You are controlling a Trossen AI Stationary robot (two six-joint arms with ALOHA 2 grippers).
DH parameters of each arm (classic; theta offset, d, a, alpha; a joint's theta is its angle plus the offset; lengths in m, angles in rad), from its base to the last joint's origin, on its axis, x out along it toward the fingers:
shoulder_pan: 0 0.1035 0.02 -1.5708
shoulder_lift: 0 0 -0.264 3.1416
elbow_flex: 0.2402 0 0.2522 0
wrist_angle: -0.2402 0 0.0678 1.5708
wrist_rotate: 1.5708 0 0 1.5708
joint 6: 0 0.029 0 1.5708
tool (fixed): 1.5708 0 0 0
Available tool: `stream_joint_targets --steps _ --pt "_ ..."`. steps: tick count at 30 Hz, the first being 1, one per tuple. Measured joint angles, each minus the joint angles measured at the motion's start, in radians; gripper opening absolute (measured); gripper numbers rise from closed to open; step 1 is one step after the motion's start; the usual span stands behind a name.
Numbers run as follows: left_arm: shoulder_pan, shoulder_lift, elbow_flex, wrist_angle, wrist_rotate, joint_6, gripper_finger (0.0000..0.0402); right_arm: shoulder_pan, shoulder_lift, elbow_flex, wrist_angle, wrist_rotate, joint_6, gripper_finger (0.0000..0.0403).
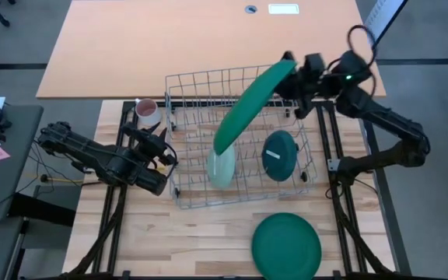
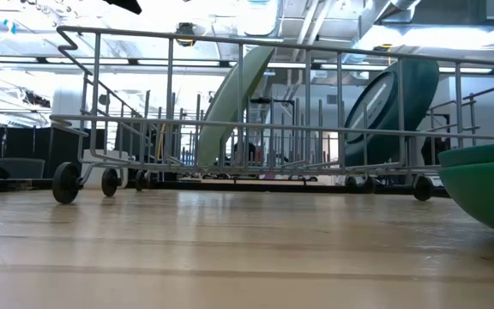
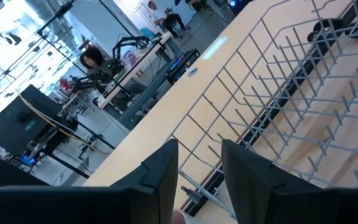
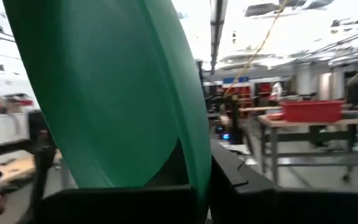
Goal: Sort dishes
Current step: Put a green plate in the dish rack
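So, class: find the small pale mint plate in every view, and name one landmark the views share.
High view: pale mint plate stands in the wire rack, left of the teal plate.
Low view: tilted, centre.
Left wrist view: a sliver at the right edge.
Right wrist view: not visible.
Shared landmark: the wire rack.

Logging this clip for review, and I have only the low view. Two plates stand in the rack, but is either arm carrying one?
Observer: Yes. The right gripper is shut on a large green plate, held tilted above the rack.
Operator: Where is the left gripper?
Observer: The left gripper is open, beside the rack's left side.
Operator: Anything else near it?
Observer: A mug sits just outside the rack's rear left corner.
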Motion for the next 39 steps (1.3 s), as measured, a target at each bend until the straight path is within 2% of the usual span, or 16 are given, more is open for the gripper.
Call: stream_joint_targets --steps 7,16,20,23,27,32,36,39 --pt "0.0 0.0 0.0 0.117 0.011 0.131 0.0115 0.068 0.077 0.0 0.05 0.018 0.025 0.0017" --pt "-0.032 0.0 0.0 0.264 0.011 0.289 0.0115 0.014 0.115 -0.001 -0.129 0.204 -0.159 0.0017" --pt "-0.031 0.0 0.0 0.265 0.003 0.31 0.0115 -0.009 0.114 -0.001 -0.134 0.261 -0.213 0.0017" --pt "-0.024 0.0 0.0 0.264 -0.017 0.319 0.0115 -0.028 0.111 -0.001 -0.085 0.282 -0.316 0.0017" --pt "-0.018 -0.005 0.0 0.263 -0.06 0.338 0.0115 -0.046 0.11 0.0 -0.013 0.285 -0.634 0.0017" --pt "0.002 -0.031 0.0 0.243 -0.101 0.316 0.0115 -0.045 0.15 0.0 0.027 0.286 -1.156 0.0017" --pt "0.016 -0.053 0.0 0.168 -0.098 0.231 0.0115 -0.045 0.196 0.0 0.055 0.287 -1.604 0.0017" --pt "0.018 -0.067 0.0 0.096 -0.098 0.154 0.0115 -0.048 0.247 0.0 0.111 0.289 -1.723 0.0017"
